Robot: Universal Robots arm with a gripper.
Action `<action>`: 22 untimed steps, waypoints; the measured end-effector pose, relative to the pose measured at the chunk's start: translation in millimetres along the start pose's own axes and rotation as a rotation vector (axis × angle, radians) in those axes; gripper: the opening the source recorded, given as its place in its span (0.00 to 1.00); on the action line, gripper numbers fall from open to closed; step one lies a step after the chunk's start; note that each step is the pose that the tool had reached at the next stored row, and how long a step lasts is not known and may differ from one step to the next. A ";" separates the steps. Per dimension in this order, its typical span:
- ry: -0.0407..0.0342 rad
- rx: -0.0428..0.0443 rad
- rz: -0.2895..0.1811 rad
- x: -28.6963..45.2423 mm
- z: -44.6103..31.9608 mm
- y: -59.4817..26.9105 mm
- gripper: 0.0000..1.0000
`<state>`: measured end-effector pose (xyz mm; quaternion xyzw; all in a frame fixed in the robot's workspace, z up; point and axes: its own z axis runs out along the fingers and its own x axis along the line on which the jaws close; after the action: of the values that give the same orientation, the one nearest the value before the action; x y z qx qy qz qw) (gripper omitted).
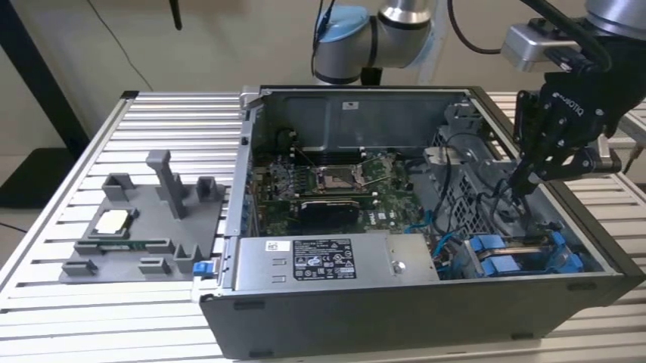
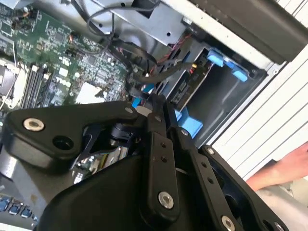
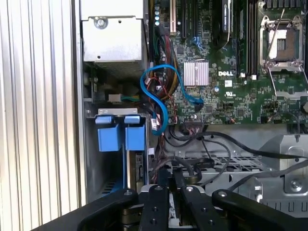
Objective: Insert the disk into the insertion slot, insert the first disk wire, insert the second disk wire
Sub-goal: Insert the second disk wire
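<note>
Disk (image 1: 525,253) seated in slot; gripper (image 1: 520,184) pinched narrow among black wires (image 2: 144,62), which could be snagged or mis-seated.

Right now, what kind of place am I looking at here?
Probably a robotics lab bench for computer assembly: an opened dark grey metal desktop computer case lies on a ribbed aluminium table, beside a grey plastic parts fixture tray, with the black robot tool reaching inside.

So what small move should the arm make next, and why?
Probably a slow push further toward the disk. The end effector appears shut on a black cable just short of the disk, which already sits in its bay between the blue caddy tabs.
</note>
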<state>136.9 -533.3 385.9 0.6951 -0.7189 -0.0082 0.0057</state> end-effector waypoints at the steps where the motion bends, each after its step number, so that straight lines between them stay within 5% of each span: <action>1: 0.0001 0.0001 0.000 0.0 0.0 0.4 0.16; 22: 0.0001 0.0001 0.000 1.1 7.9 1.1 0.16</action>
<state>135.6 -534.4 377.9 0.6951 -0.7188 -0.0081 0.0057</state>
